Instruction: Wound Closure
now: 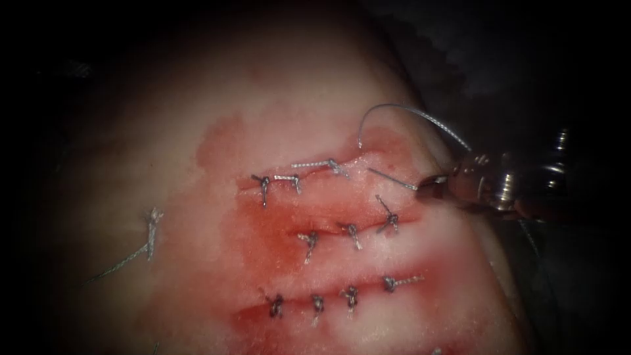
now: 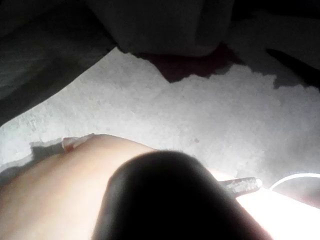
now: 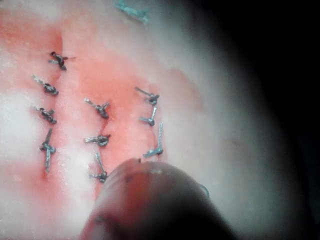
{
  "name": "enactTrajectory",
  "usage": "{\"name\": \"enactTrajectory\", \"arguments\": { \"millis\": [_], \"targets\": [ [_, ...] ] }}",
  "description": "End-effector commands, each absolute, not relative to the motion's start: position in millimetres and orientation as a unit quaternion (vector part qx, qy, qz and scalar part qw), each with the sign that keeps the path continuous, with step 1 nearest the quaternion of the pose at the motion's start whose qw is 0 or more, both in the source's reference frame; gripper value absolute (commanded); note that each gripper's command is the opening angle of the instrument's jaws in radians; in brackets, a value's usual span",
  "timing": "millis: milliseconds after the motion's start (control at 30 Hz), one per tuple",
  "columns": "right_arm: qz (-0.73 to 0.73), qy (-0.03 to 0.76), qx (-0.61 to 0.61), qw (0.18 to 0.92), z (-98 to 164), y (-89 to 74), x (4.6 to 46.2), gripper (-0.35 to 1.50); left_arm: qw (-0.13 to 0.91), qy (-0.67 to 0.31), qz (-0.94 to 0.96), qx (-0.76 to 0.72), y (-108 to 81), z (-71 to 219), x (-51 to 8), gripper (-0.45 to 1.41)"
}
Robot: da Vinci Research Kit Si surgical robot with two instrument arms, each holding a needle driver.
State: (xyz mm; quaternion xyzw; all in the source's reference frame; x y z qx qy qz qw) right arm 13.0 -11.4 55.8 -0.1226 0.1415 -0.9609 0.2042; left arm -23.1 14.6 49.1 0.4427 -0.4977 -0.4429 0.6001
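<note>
The tissue (image 1: 276, 131) carries three cuts (image 1: 328, 227), each closed by knotted stitches (image 1: 350, 297) and wet with red fluid (image 1: 276, 230). My right tool (image 1: 427, 187) comes in from the right, level with the right end of the upper cut. It is shut on a needle that runs left to the tissue. Above it a loop of braided thread arcs up, one end reaching down to the tissue, with more thread (image 1: 453, 135) trailing behind the tool. The right tool's shaft (image 3: 150, 200) hovers over the stitches (image 3: 100, 107). The left tool's dark shaft (image 2: 170, 200) lies beside the tissue (image 2: 60, 185).
A loose cut end of thread (image 1: 151, 230) lies on the tissue far left of the cuts. A teal scrap (image 3: 132, 11) sits at the tissue's edge. Grey cloth (image 2: 200, 115) lies beyond the tissue.
</note>
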Motion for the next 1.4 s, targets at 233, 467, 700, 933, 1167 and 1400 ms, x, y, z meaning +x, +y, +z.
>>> {"name": "enactTrajectory", "arguments": {
  "millis": [233,467,700,933,1167,1400],
  "targets": [
    [-0.957,0.133,-0.114,0.231,54,-13.4,8.1,-0.35,0.600,-0.500,-0.443,0.440,16.0,49,-23.8,0.99],
    [-0.954,0.100,-0.097,0.265,50,-17.1,-1.8,-0.35,0.600,-0.500,-0.444,0.440,16.0,49,-24.0,0.98],
    [-0.946,0.079,-0.086,0.304,48,-20.9,-11.5,-0.35,0.600,-0.501,-0.444,0.438,15.9,49,-24.3,0.96],
    [-0.939,0.072,-0.068,0.330,48,-23.7,-17.6,-0.35,0.600,-0.501,-0.445,0.437,15.9,49,-24.4,0.94],
    [-0.933,0.065,-0.071,0.346,49,-25.9,-19.0,-0.35,0.600,-0.501,-0.445,0.437,15.8,49,-24.5,0.94],
    [-0.931,0.067,-0.058,0.355,49,-26.9,-20.6,-0.35,0.600,-0.501,-0.445,0.437,15.8,49,-24.4,0.94]
  ]
}}
